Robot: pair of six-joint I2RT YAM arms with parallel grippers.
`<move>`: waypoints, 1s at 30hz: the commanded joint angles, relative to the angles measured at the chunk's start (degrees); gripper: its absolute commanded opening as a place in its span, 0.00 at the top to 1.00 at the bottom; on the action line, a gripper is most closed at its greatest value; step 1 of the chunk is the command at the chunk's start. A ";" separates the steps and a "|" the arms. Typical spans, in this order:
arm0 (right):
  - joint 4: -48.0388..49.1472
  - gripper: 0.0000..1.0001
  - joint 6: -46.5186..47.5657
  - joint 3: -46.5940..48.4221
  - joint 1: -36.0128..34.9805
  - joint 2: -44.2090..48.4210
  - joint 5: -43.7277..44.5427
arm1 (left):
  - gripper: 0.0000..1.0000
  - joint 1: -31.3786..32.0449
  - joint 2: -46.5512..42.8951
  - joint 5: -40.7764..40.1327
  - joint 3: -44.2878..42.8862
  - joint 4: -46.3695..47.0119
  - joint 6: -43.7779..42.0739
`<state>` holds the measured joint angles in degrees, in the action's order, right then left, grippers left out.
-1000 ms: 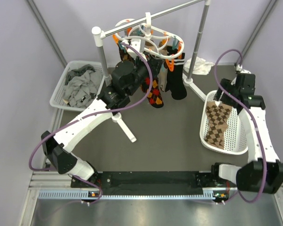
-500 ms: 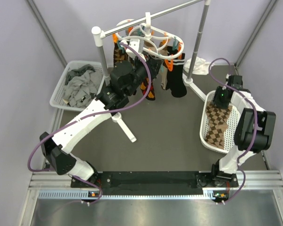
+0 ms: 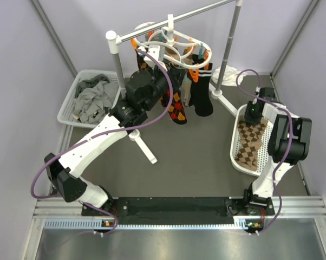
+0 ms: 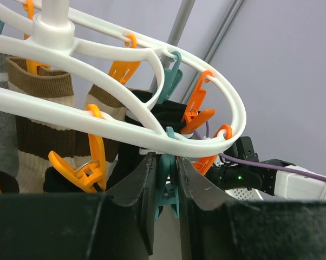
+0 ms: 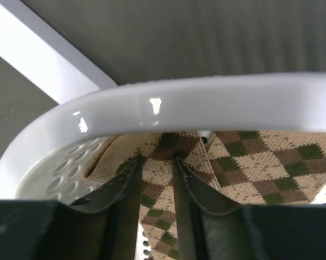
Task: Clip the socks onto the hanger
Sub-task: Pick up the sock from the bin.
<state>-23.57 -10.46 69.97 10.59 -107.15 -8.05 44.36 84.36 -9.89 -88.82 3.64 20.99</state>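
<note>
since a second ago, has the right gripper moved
Yes. The right gripper moved down into the white basket, its fingers now closing on the argyle sock.

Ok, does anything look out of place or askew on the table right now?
One thing: a crumpled white cloth lies on the table by the foot of the rail stand, outside the left basket and the right basket. Nothing looks spilled or damaged.

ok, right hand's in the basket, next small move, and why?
Probably close the right hand fully and lift: its fingers straddle a fold of the argyle sock in the basket, while the left hand pinches a teal clip.
</note>
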 commanded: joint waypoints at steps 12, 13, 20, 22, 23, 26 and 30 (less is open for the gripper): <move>-6.13 1.00 2.37 0.60 -1.80 8.00 6.47 | 0.85 -0.24 -2.62 -0.39 0.13 0.40 1.33; -6.66 1.00 2.20 0.60 -1.80 9.06 6.56 | 0.85 -0.24 -2.71 -0.39 0.13 0.40 1.42; -6.49 1.00 0.79 -2.47 -1.80 19.08 3.93 | 0.86 -0.24 -3.58 -0.92 0.31 -0.03 1.51; -5.70 1.00 0.61 -4.48 -1.80 23.10 1.65 | 0.85 -0.24 -3.67 -1.01 0.40 0.05 1.51; -4.91 1.00 0.53 -5.19 -1.80 24.35 0.86 | 0.86 -0.24 -3.67 -0.92 0.40 -0.03 1.68; -2.11 1.00 0.18 -8.35 -1.80 30.58 -1.87 | 0.85 -0.24 -3.76 -0.74 0.40 0.23 1.94; 1.68 1.00 -0.53 -11.79 -1.89 38.41 -5.99 | 0.86 -0.24 -3.67 -0.13 0.31 0.58 2.21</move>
<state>-28.23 -9.80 60.29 9.37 -76.51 -8.43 44.36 82.65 -9.89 -88.53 2.48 22.57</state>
